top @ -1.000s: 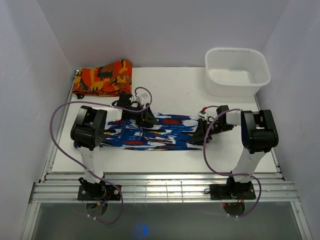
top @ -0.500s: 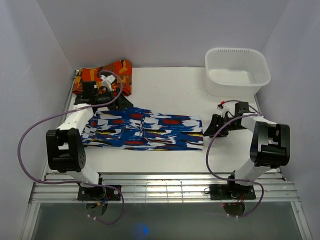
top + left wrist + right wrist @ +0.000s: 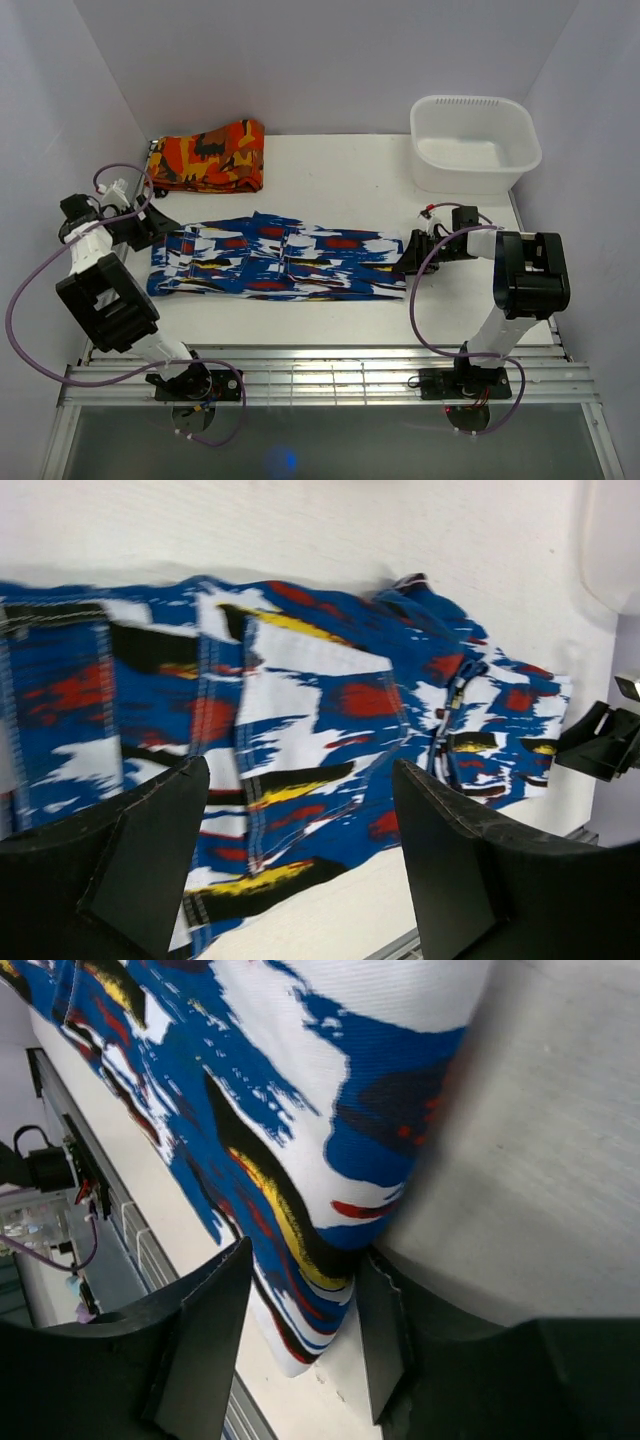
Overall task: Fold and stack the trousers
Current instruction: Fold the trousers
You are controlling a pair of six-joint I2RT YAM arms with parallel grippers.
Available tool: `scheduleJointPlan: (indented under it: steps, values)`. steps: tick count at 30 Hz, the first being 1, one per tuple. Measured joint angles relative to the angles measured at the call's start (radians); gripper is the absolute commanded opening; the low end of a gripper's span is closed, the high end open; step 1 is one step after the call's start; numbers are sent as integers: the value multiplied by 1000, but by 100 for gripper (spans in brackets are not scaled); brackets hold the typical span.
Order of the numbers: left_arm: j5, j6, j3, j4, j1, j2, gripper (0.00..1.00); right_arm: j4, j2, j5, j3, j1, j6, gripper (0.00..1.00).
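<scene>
The trousers point(image 3: 280, 260), blue and white with red, yellow and black marks, lie flat and lengthwise across the white table point(image 3: 340, 180). My left gripper point(image 3: 150, 228) sits at their left end, wide open. In the left wrist view the left gripper point(image 3: 300, 770) holds nothing, and the trousers point(image 3: 300, 700) spread out beyond its fingers. My right gripper point(image 3: 408, 255) is at their right end. In the right wrist view the right gripper point(image 3: 303, 1250) is open and straddles the folded edge of the trousers point(image 3: 250, 1080). The cloth touches the right finger, with a gap to the left one.
A folded orange, red and black cloth point(image 3: 205, 155) lies at the back left. A white tub point(image 3: 475, 140) stands at the back right. Metal rails point(image 3: 320, 375) run along the near edge, and grey walls close in the sides and back.
My left gripper swept from the trousers' middle to their left end and opened wider; the trousers still reach as far left as before. My right gripper backed off, returned to the right end and narrowed.
</scene>
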Motion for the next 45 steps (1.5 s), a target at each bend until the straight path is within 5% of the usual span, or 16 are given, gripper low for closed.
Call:
scheduleJointPlan:
  steps: [5, 15, 24, 31, 35, 45]
  values:
    - [-44, 124, 34, -69, 102, 94, 84, 15, 27, 39, 14, 10, -12, 8]
    - [-133, 418, 50, -166, 136, 216, 81, -192, -34, 124, 105, -117, -151, 8]
    - [-70, 465, -49, -158, 41, 224, 74, -451, -114, 127, 264, -230, -318, 8]
    - [-13, 365, -104, -108, -103, 238, 36, -551, -209, 42, 366, -250, -303, 8]
    - [23, 289, -104, -78, -122, 254, 3, -537, -259, 1, 399, -222, -219, 8]
    - [40, 169, -122, 28, -256, 255, 0, -301, -282, 58, 418, 100, 77, 8]
